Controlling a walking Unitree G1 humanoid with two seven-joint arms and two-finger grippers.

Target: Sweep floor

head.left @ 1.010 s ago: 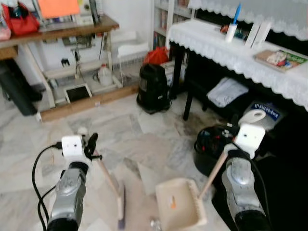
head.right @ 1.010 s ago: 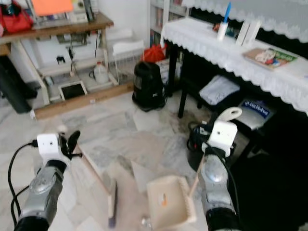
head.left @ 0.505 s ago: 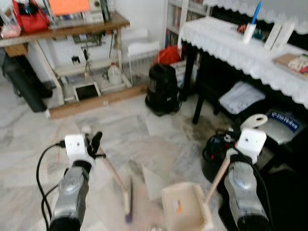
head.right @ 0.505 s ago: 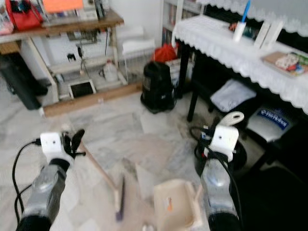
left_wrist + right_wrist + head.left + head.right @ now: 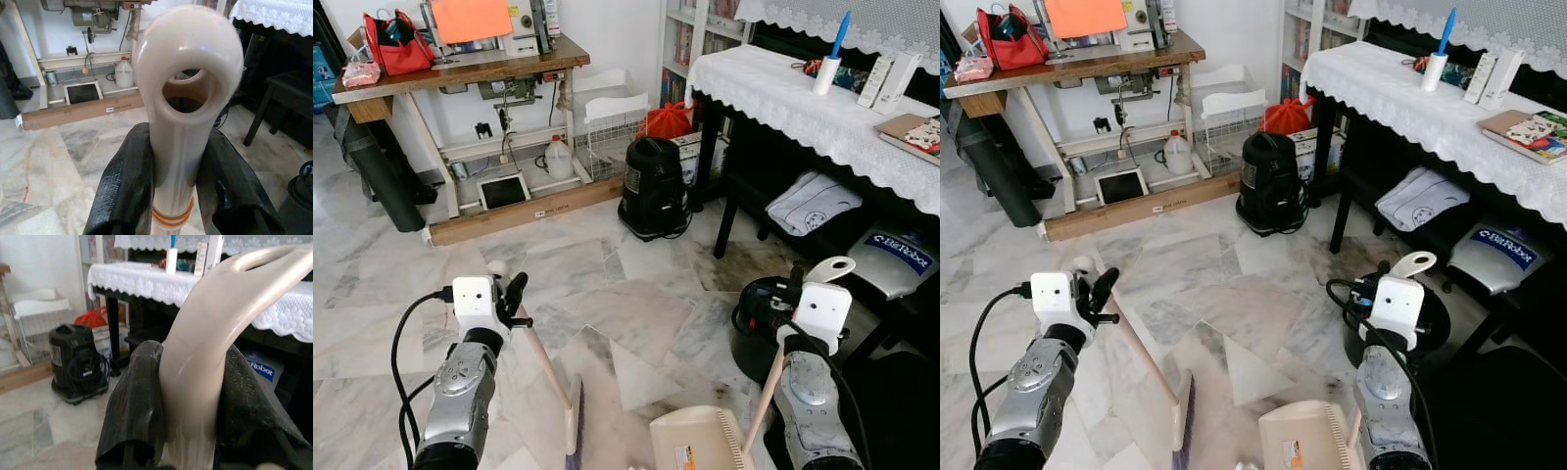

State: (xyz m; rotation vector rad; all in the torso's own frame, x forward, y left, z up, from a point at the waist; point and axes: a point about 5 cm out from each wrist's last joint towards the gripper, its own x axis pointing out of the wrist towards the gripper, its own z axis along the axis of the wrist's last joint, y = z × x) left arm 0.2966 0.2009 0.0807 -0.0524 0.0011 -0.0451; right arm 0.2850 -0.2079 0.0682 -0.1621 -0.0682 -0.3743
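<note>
My left gripper is shut on the cream handle of a broom, its black fingers pressed on both sides. In the eye views the left gripper is low on the left. The broom's stick slants down to the right, and its brush head rests on the marble floor. My right gripper is shut on the looped handle of a cream dustpan. The pan sits on the floor at the bottom, just right of the brush, with a small orange and white label stuck on it.
A black bucket stands close to my right arm. A black vacuum cleaner sits ahead. A table with a white lace cloth and a stool line the right side. A wooden sewing table stands at the far left.
The whole picture has shifted, so the camera moved and takes in more of the room ahead. Both grippers keep their hold. The broom and the dustpan sit lower in the picture.
</note>
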